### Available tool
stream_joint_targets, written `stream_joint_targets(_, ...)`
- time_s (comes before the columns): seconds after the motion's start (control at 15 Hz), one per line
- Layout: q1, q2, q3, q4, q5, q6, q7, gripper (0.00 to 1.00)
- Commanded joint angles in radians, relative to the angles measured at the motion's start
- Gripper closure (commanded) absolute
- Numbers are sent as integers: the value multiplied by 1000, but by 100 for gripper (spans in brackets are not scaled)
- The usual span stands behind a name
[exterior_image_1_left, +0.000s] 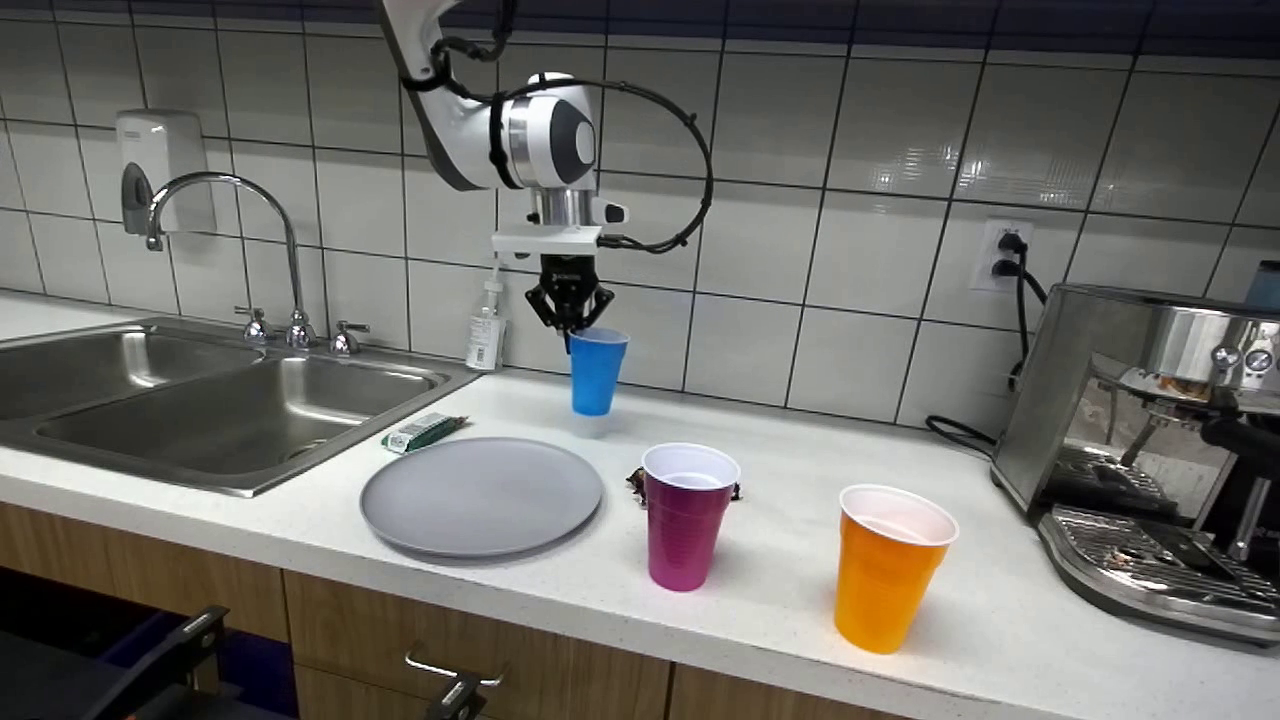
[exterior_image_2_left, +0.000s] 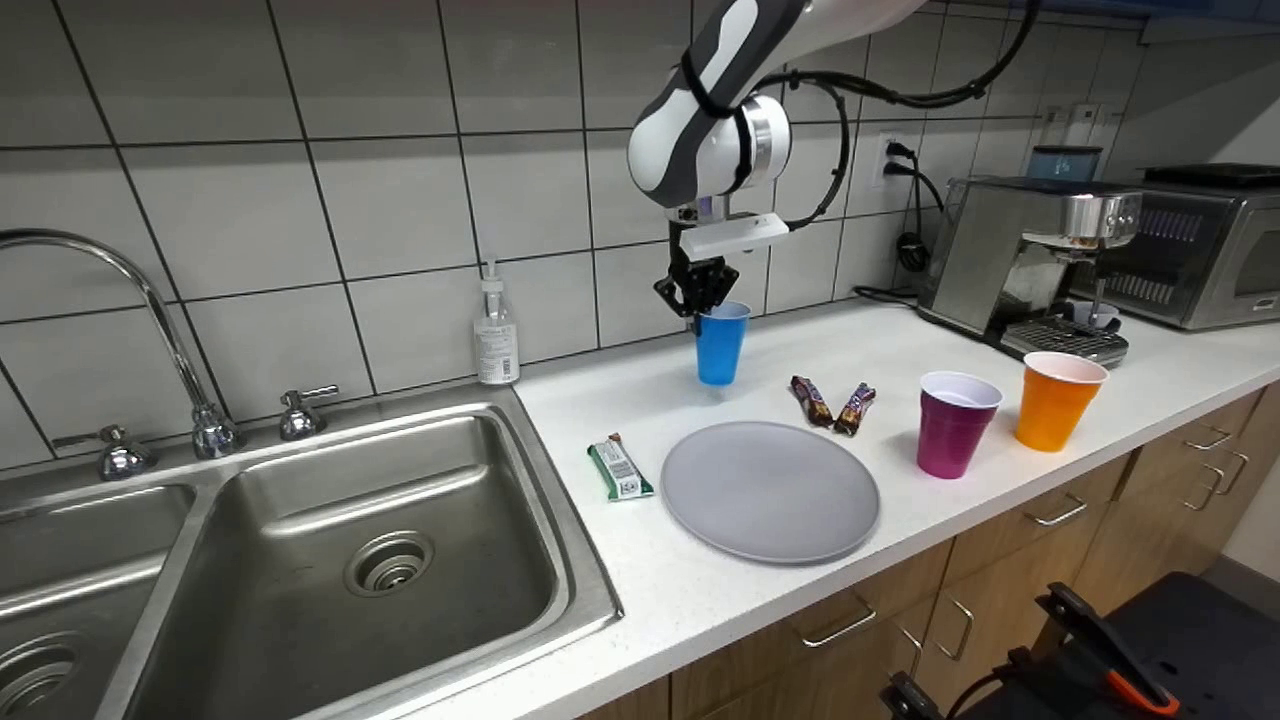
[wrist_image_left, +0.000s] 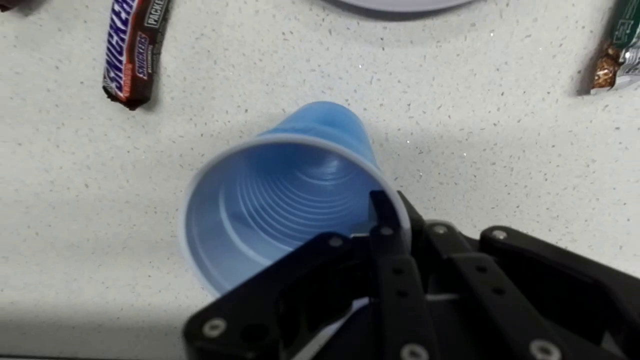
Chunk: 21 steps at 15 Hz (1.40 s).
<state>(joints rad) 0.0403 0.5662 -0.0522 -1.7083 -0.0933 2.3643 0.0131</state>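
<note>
- gripper points down, its fingers pinching the blue cup at the rim: one inside, one outside, cup wall between
- blue cup hangs mouth-up below the gripper, roughly upright in both exterior views, toward the back of the counter near the tiled wall; can't tell if its base touches down
- wrist view looks into the cup, ridges showing inside
- gray plate lies flat in front of the blue cup, apart from it, near the counter's front edge
- green snack bar lies between sink and plate, touching neither
- two candy bars lie close together, angled, between the plate and the purple cup in an exterior view; SNICKERS readable on one in the wrist view
- purple cup stands upright
- orange cup also upright, next along, on the coffee machine's side
- coffee machine stands at the back, well apart from the blue cup
- soap bottle by the wall at the sink's corner
- faucet curves over the double sink; dispenser on the wall behind
</note>
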Motion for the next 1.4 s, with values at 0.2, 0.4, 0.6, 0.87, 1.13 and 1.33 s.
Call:
stream_joint_targets(0.2, -10, -189, 17, -241, -59, 67, -92, 99)
stream_joint_targets(0.4, -9, -255, 30, -333, -65, 89, -130, 99)
stream_joint_targets(0.6, -9, -320, 51, -423, -56, 104, -173, 99)
stream_joint_targets(0.87, -5, -399, 85, -526, -39, 109, -225, 99)
stream_joint_targets(1.13, 10, -455, 108, -607, -41, 119, -248, 99)
stream_joint_targets(1.33, 21, -471, 127, -640, -15, 107, -259, 99)
